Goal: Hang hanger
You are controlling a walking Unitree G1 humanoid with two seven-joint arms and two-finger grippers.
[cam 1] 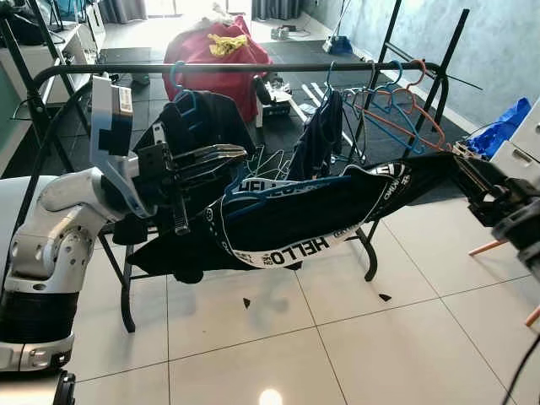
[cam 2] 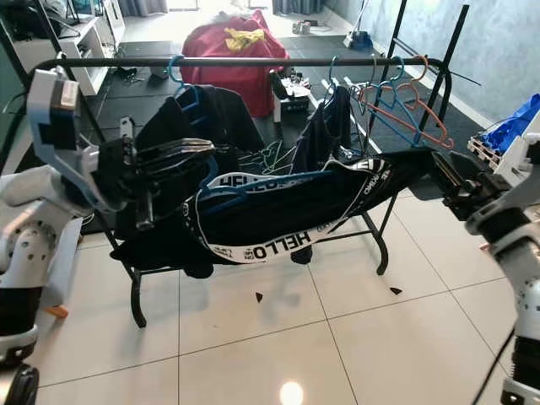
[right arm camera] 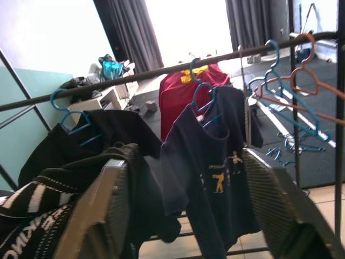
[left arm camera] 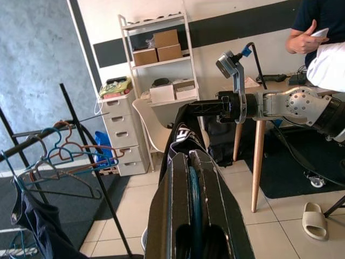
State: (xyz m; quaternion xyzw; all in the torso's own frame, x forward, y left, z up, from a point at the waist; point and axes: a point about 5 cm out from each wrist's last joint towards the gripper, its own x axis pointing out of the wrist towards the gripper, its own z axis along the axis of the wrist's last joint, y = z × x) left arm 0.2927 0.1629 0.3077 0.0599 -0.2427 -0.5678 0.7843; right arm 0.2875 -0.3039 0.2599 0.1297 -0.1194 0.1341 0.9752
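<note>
Blue hanger (cam 1: 278, 187) — clamped in left gripper (cam 1: 221, 157) — beneath rail (cam 1: 253, 67).

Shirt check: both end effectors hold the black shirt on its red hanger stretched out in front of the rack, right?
Not quite: the hanger inside the black shirt is blue, not red, as the left eye view shows. Also, only the left end effector holds it stretched before the rack.

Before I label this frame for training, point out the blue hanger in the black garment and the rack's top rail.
blue hanger (cam 1: 283, 187), left eye view, its arm.
top rail (cam 1: 253, 67), left eye view, mid-span.
</note>
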